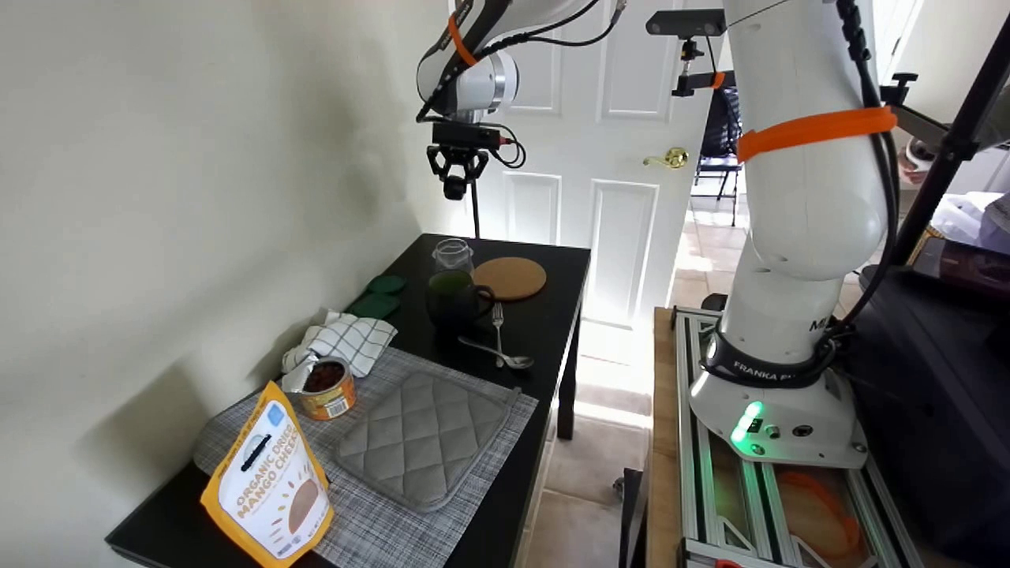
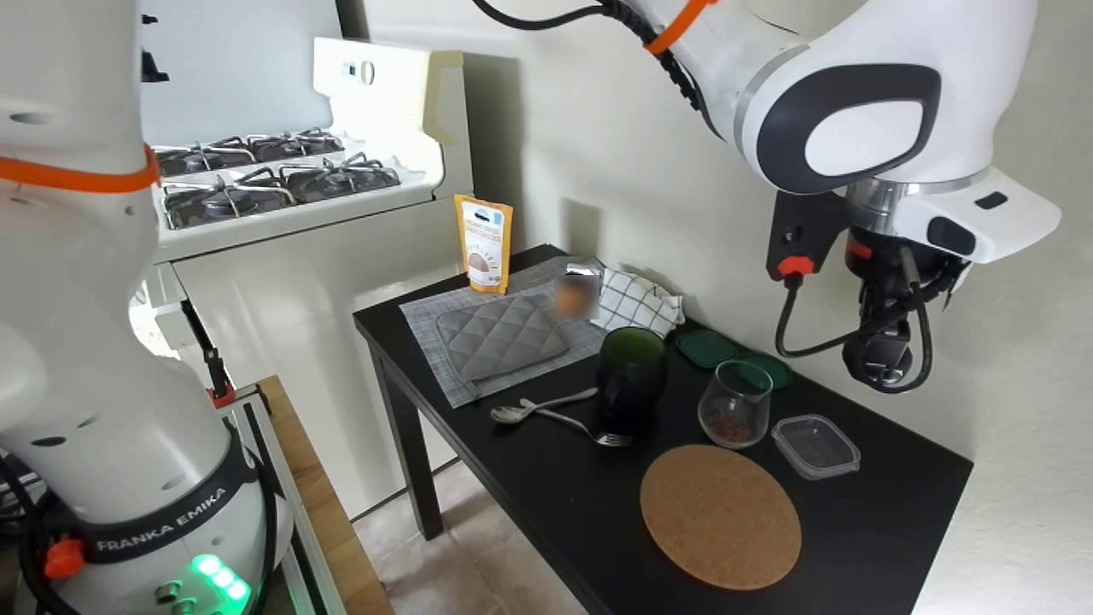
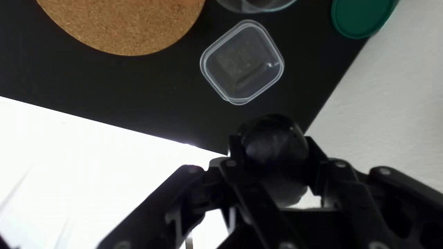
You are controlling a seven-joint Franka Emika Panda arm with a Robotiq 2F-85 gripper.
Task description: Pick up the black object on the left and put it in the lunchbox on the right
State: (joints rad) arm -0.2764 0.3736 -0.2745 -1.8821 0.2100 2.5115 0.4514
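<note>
Wrist view and both exterior views suggest the picking is done; left, I judge, are moving across, lowering and letting go. Largest is the table [image 2: 589, 504], smooth and plain black, with a grey woven placemat [image 1: 379, 536] covering much of one end. Toward the opposite end lies a cork disc [image 2: 721, 517], flat, round and finely speckled. Raised near that end hangs the gripper [image 1: 456, 180], its dark, angular linkage clenched around what it carries. Near the cork disc, not touching it, sits a clear plastic container [image 3: 242, 63], presumably the lunchbox: thin-walled, rounded-square, glossy, uncovered, with a faint mark on its base. Placing into it is not yet done. Smallest comes the black object [image 3: 275, 148], pinched in the gripper's jaws in mid-air; it looks rounded and shiny, its identity unclear.
</note>
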